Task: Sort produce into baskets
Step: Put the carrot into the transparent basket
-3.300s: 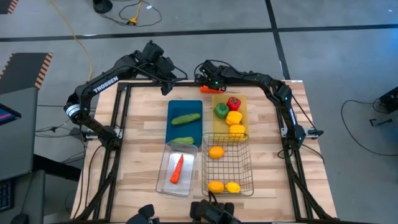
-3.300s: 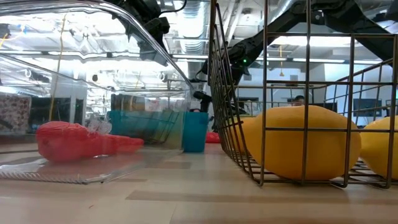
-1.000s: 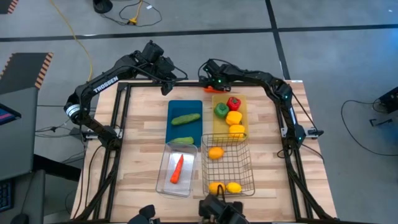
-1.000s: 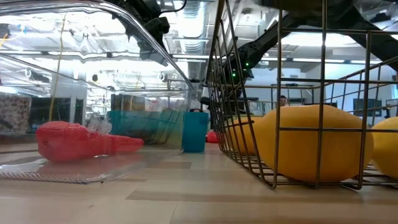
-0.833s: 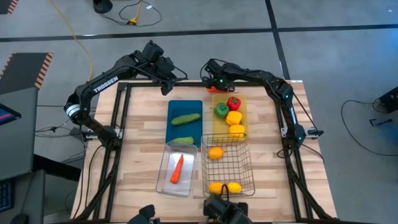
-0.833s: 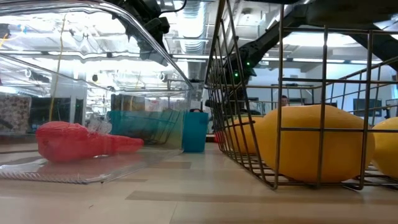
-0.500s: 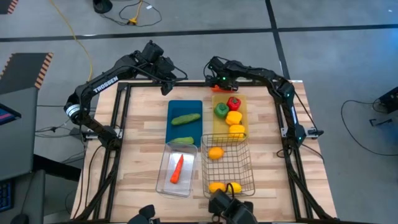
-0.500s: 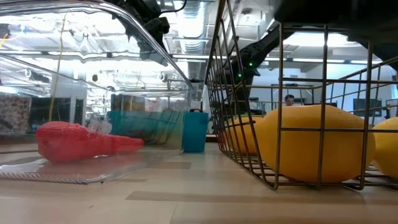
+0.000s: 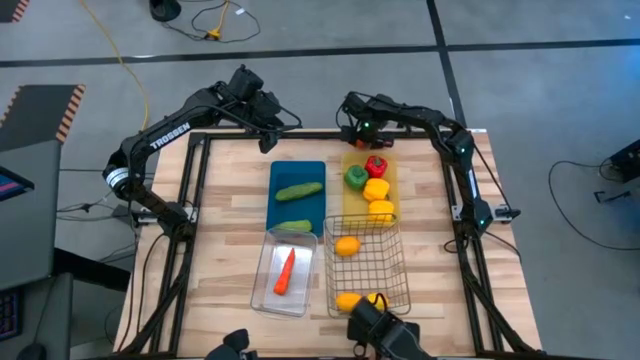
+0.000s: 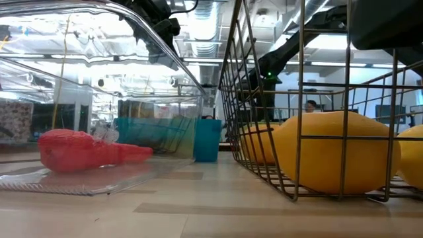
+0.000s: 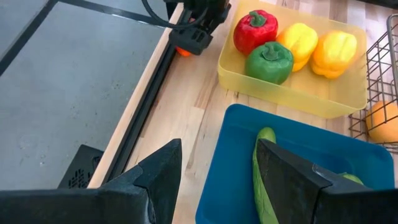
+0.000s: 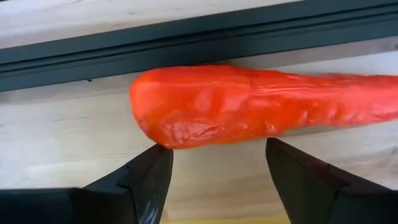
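An orange carrot [image 12: 249, 106] lies on the table along the far frame rail. Its end shows beside my right gripper in the left wrist view [image 11: 181, 51]. My right gripper [image 9: 358, 138] is open, low over the carrot, fingertips [image 12: 155, 158] just short of it. My left gripper [image 9: 272, 140] is open and empty above the blue tray's far end. The blue tray [image 9: 300, 170] holds two cucumbers [image 9: 298, 191]. The yellow tray [image 9: 352, 205] holds several peppers [image 9: 376, 165]. The clear bin [image 9: 268, 290] holds a carrot [image 9: 286, 271]. The wire basket [image 9: 368, 265] holds oranges [image 9: 347, 245] and a lemon [image 9: 372, 298]. My right gripper's open fingertips stand at the carrot's thick end and its middle [image 12: 273, 134], on the side nearer the gripper. I cannot tell whether they touch it. The carrot lies flat on the table.
The black frame rail [image 12: 186, 43] runs right behind the carrot at the table's far edge. A dark object [image 9: 385, 335] stands at the near edge and covers the wire basket's near end. Bare wood lies to the left and right of the containers.
My right gripper has moved toward the table's right edge along the far rail, over the carrot, which now barely shows in the high view. The dark object at the near edge has slid toward the right.
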`<state>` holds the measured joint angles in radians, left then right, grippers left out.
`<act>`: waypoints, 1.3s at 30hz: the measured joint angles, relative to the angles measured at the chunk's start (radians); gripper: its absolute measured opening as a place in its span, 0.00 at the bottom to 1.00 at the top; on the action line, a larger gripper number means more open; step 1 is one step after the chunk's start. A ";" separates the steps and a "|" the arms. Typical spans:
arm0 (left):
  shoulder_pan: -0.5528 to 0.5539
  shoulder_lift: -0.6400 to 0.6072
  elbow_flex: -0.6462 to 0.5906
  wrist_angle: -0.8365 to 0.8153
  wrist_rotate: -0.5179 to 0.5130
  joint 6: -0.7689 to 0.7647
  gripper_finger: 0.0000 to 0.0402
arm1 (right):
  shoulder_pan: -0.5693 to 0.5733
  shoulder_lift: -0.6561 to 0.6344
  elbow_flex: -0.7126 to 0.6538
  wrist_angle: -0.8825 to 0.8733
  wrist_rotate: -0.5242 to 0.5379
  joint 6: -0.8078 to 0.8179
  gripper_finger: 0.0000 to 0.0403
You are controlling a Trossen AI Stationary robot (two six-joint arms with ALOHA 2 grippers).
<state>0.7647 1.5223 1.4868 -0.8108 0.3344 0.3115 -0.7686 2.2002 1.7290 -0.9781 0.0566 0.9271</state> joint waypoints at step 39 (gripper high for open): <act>0.000 0.000 0.000 -0.002 0.000 0.000 0.48 | -0.024 -0.095 0.003 -0.104 0.042 -0.097 0.71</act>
<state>0.7643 1.5223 1.4868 -0.8133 0.3347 0.3111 -0.7925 2.1056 1.7317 -1.0825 0.0986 0.8297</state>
